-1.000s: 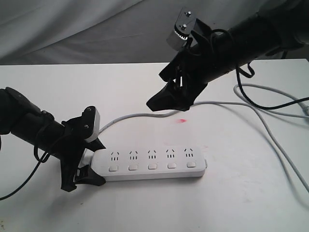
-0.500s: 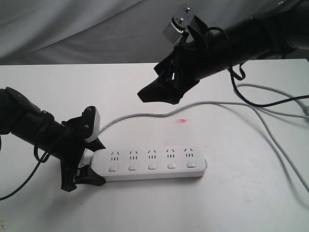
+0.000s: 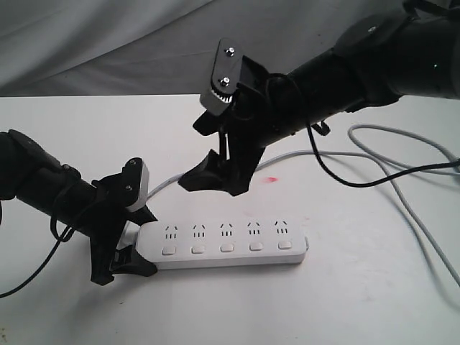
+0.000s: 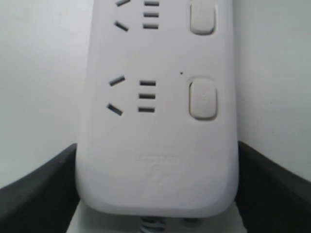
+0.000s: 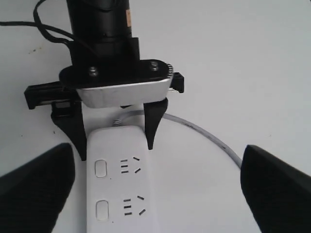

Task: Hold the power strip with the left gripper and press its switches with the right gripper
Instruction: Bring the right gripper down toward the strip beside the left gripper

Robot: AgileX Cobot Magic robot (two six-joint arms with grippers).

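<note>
While the left gripper (image 3: pixel 144 243) clasps the power strip (image 3: pixel 237 231), laid parallel to the tabletop's (image 3: pixel 345 302) near edge, we see the wide-open right gripper (image 3: pixel 192 159) above its switches (image 3: pixel 226 249)

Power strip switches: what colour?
White, matching the power strip; the switches show best in the left wrist view.

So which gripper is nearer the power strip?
Left. The left gripper clasps the cord end of the power strip, a finger on each side; the right gripper hangs open in the air above it, not touching.

White table (image 3: pixel 374 287) bears a small red mark (image 3: pixel 271 180); creased grey cloth (image 3: pixel 108 43) hangs behind
</note>
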